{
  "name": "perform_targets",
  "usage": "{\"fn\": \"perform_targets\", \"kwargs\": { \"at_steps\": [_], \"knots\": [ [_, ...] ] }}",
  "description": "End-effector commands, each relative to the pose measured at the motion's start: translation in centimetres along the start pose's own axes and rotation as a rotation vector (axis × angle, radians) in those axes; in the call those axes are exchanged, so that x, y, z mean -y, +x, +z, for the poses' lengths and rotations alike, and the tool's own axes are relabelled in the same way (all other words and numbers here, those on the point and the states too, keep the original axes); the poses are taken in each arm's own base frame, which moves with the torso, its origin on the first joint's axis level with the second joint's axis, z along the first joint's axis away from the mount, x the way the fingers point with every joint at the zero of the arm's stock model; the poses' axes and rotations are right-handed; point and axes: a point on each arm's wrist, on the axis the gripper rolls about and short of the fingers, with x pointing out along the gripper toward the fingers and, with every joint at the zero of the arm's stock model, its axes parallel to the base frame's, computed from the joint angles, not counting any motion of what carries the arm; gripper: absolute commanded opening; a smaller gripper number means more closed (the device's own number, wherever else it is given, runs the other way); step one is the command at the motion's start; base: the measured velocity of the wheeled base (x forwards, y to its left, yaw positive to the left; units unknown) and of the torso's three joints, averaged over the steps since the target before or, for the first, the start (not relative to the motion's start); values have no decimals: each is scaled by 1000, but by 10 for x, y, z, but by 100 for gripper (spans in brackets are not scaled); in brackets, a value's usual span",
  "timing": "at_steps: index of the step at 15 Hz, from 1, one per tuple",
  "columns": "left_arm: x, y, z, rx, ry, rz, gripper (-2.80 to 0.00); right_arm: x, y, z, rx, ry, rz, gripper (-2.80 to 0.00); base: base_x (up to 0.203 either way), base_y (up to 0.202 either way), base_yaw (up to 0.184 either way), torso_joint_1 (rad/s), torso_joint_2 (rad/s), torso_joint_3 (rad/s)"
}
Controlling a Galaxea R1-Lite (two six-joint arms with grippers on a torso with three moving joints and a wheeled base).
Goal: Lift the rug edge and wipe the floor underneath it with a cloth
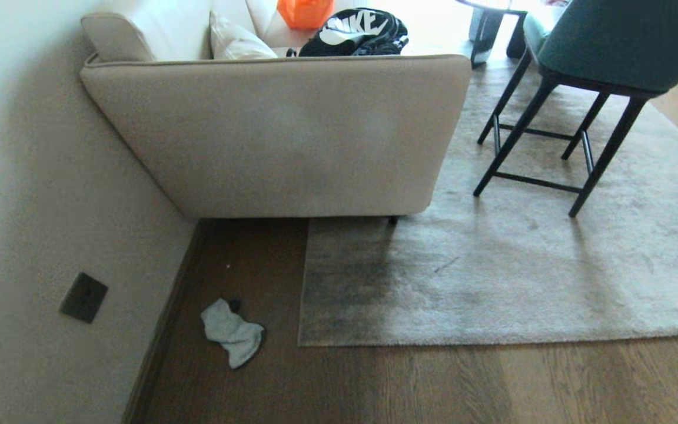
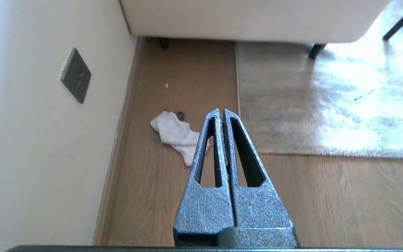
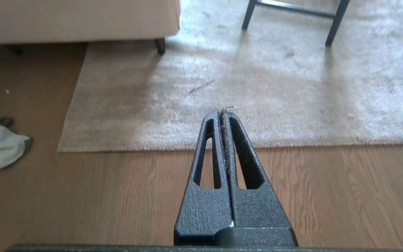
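A large light grey-beige rug lies flat on the brown wood floor [image 1: 445,383]; its near rug edge [image 1: 492,341] runs straight to a square corner [image 1: 301,343] beside the sofa. The cloth [image 1: 232,331], a small crumpled pale rag, rests on the floor between the wall and that corner; it also shows in both wrist views [image 2: 175,134] [image 3: 0,141]. Neither arm appears in the head view. My left gripper [image 2: 221,111] hangs shut and empty above the floor near the cloth. My right gripper [image 3: 221,112] is shut too, above the rug edge [image 3: 292,145], with only a few stray fibres on its tips.
A beige sofa [image 1: 280,135] stands on the rug's far left part, against the wall [image 1: 33,235] with a dark outlet plate [image 1: 83,297]. A dark-legged green chair [image 1: 580,88] stands on the rug at the right. A black bag [image 1: 355,32] lies on the sofa.
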Motion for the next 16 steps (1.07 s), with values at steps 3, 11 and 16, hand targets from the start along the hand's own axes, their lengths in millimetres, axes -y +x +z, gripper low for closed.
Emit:
{"fn": "perform_targets", "kwargs": {
  "at_steps": [3,11,16],
  "knots": [
    [0,0,0,0,-1,1,-280,0,0,0,0,0,0,-280,0,0,0,2,-3,203],
    [0,0,0,0,-1,1,-280,0,0,0,1,0,-1,-280,0,0,0,2,1,201],
    [0,0,0,0,-6,1,-280,0,0,0,1,0,0,-280,0,0,0,2,2,201]
  ]
}}
